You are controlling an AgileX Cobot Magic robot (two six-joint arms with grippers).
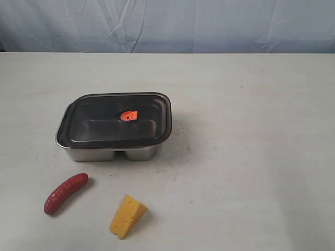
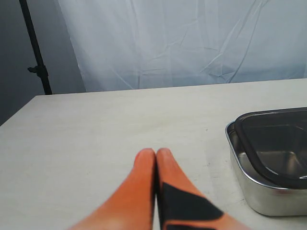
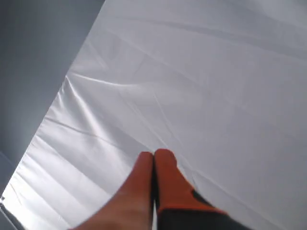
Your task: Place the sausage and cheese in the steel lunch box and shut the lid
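Eyeing the grab: left gripper [image 2: 156,153] and right gripper [image 3: 153,155] both pinched together, empty.
I see the lid [image 1: 115,117] askew on the steel lunch box [image 1: 104,153]; the sausage [image 1: 65,194] and the cheese [image 1: 128,216] lie near it, probably light and stiff, so I'd pinch each mid-body.

Dark lid [image 1: 104,121] rests askew on steel lunch box [image 1: 104,153]; red sausage [image 1: 65,193] and yellow cheese [image 1: 127,216] lie outside.
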